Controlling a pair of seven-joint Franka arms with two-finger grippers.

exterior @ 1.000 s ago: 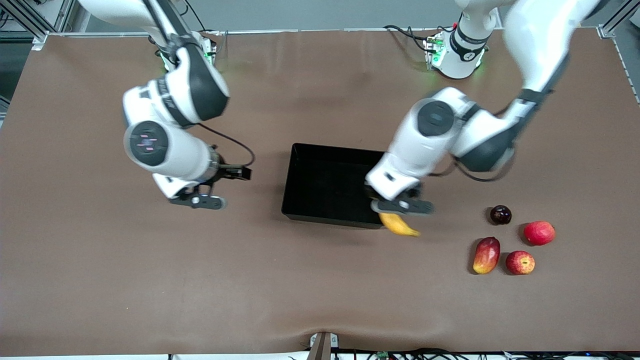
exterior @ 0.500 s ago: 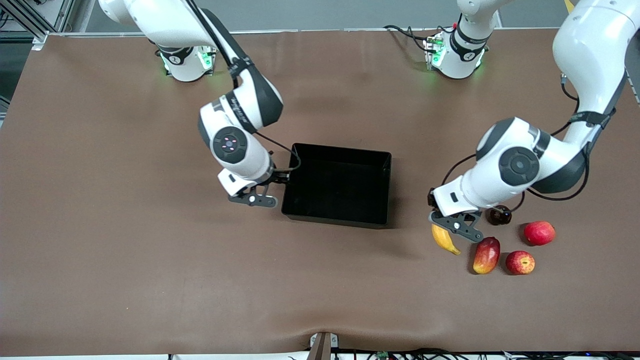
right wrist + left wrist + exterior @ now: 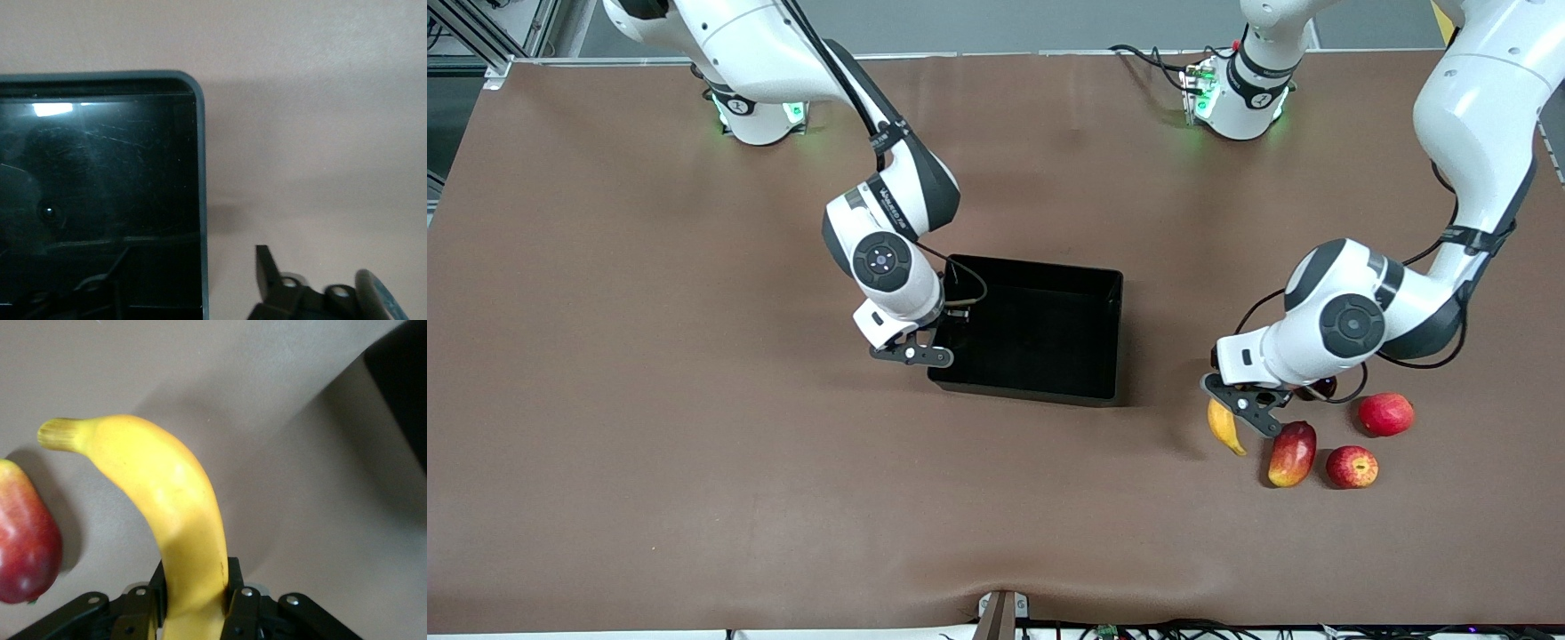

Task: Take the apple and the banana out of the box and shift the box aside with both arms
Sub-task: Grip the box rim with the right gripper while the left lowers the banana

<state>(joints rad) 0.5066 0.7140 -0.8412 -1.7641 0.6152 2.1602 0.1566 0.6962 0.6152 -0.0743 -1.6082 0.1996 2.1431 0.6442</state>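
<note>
Box contents: we see the box [image 3: 1026,333] holding no fruit, so both removals look done as far as its inside shows.
Apple: the apple [image 3: 1352,467] lies on the table toward the left arm's end, just beside the mango [image 3: 1292,453] and nearer the front camera than the plain red fruit [image 3: 1385,414].
Banana: the banana [image 3: 167,513] is out of the box but, we judge, not yet set down; the left gripper [image 3: 1247,406] is clamped on it low over the table, beside the mango.
Right gripper: the right gripper [image 3: 912,354] sits at the box wall on the right arm's end, one finger inside and one outside; its fingers look parted around the wall, and we cannot tell whether they grip it yet.
Left to do: we reckon the banana must be released, the left arm must take the box's free end, and both arms must move the box aside.
</note>
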